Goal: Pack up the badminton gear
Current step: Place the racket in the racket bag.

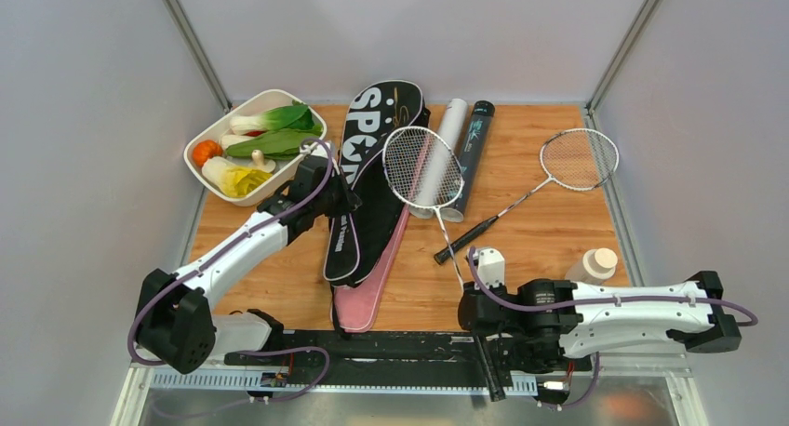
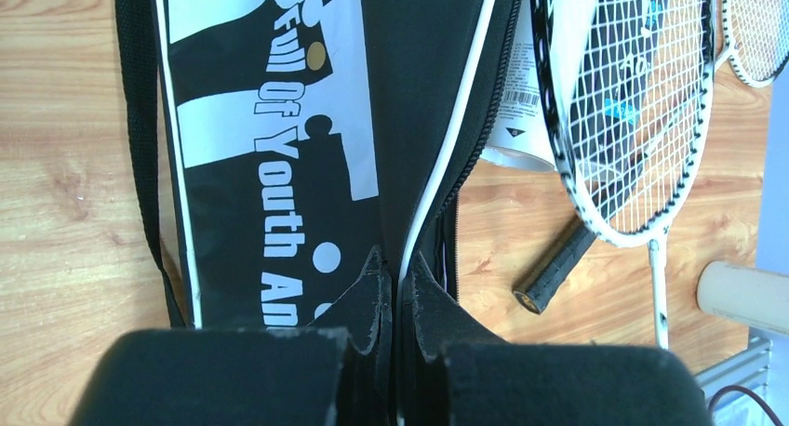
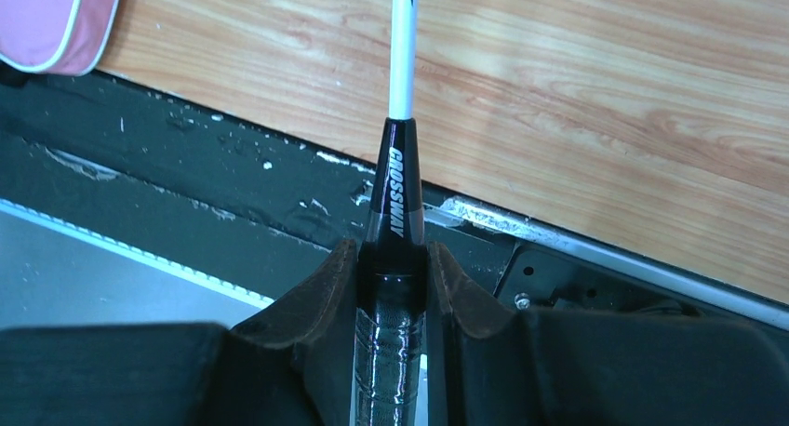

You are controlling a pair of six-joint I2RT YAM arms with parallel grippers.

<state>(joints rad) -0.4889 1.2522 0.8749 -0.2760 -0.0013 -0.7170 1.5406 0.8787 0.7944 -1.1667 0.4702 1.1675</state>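
Observation:
A black "SPORT" cover [image 1: 372, 179] lies on a pink cover [image 1: 365, 300] mid-table. My left gripper [image 1: 341, 203] is shut on the black cover's [image 2: 279, 119] white-piped zip edge, with its fingertips [image 2: 400, 270] pressed together there. One racket's head [image 1: 423, 166] rests over the white tube [image 1: 439, 152] and black tube [image 1: 473, 152]. Its shaft runs down to my right gripper [image 1: 476, 319]. In the right wrist view that gripper [image 3: 394, 259] is shut on the racket's black handle [image 3: 395, 189]. A second racket [image 1: 577, 158] lies at the right, free of both grippers.
A white dish of vegetables [image 1: 207, 177] stands at the back left, close to my left arm. A small white bottle with a tan cap [image 1: 595, 263] stands near the right arm. The black rail [image 3: 186, 193] runs along the table's near edge under the right gripper.

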